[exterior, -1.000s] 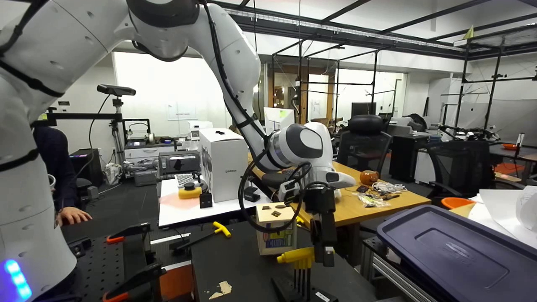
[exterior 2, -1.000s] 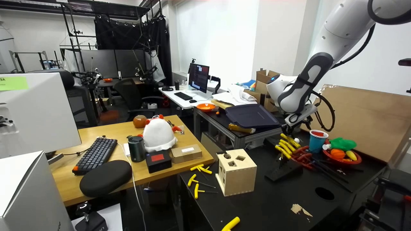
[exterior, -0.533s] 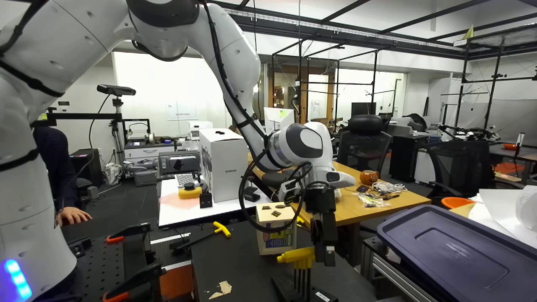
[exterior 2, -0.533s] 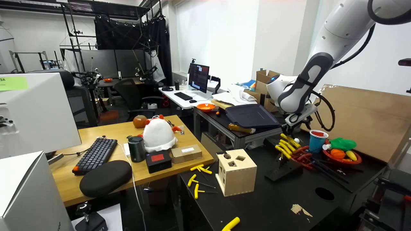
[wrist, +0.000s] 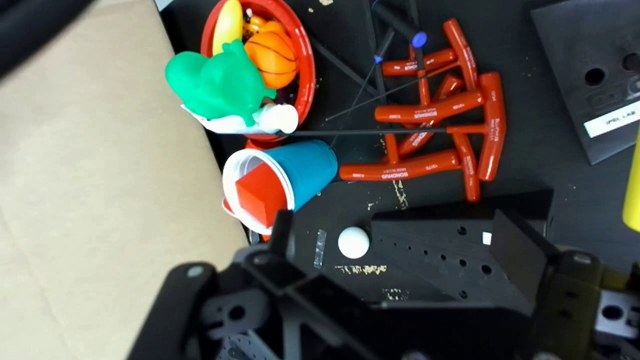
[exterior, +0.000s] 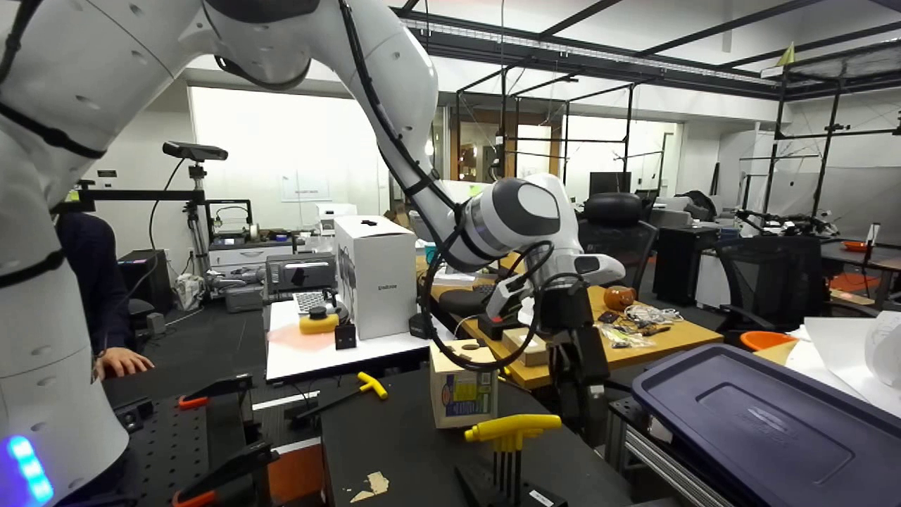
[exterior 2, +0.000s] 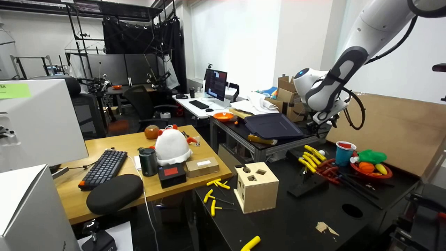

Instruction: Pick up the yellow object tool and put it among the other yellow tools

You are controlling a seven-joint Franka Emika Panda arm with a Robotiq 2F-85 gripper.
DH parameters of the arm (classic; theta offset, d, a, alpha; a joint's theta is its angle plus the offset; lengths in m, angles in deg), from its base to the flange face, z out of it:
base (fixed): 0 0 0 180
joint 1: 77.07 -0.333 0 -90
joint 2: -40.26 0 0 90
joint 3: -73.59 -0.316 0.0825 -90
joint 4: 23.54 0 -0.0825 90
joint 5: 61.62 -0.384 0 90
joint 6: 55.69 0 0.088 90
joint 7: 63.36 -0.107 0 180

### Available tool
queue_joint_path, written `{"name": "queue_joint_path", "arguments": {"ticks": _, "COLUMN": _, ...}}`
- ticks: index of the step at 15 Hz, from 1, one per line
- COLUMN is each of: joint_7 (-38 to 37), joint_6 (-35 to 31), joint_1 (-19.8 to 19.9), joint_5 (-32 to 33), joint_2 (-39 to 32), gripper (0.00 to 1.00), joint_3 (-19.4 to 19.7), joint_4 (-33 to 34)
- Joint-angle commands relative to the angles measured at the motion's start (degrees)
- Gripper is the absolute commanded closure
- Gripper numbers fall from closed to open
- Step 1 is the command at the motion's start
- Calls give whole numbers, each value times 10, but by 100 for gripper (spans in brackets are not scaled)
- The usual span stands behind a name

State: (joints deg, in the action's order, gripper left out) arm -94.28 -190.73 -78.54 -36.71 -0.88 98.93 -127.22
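Gripper (wrist: 392,227): fingers (wrist: 283,237) spread wide, nothing held; low in the wrist view. Between them: white ball (wrist: 353,242), black perforated bracket (wrist: 425,245). Above: blue cup (wrist: 312,167), red block (wrist: 265,192) inside; red-handled tools (wrist: 492,125), upper right. Upright yellow tools (exterior 2: 312,159): in black stand (exterior 2: 306,188), right of centre in an exterior view, clear of the gripper. Loose yellow tools (exterior 2: 213,208): left of wooden block (exterior 2: 261,193), near it, lower centre. Lone yellow tool (exterior 2: 251,243): cut by the bottom edge. Which one the task names: cannot tell.
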Motion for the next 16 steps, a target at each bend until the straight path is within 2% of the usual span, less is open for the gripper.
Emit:
{"name": "queue_joint_path", "arguments": {"ticks": 1, "joint_7": 118, "joint_6": 34, "joint_1": 45, "joint_5": -29, "joint_2": 73, "gripper": 0, "joint_3": -37, "joint_4": -9}}
{"name": "queue_joint_path", "arguments": {"ticks": 4, "joint_7": 217, "joint_6": 73, "joint_1": 83, "joint_5": -72, "joint_2": 117, "gripper": 0, "joint_3": -78, "joint_4": -9}}
{"name": "queue_joint_path", "arguments": {"ticks": 7, "joint_7": 270, "joint_6": 120, "joint_1": 108, "joint_5": -104, "joint_2": 149, "gripper": 0, "joint_3": -103, "joint_4": -3}}
{"name": "queue_joint_path", "arguments": {"ticks": 11, "joint_7": 305, "joint_6": 145, "joint_1": 121, "joint_5": -126, "joint_2": 185, "gripper": 0, "joint_3": -120, "joint_4": -4}}
{"name": "queue_joint_path", "arguments": {"ticks": 16, "joint_7": 326, "joint_6": 139, "joint_1": 127, "joint_5": -146, "joint_2": 222, "gripper": 0, "joint_3": -132, "joint_4": -11}}
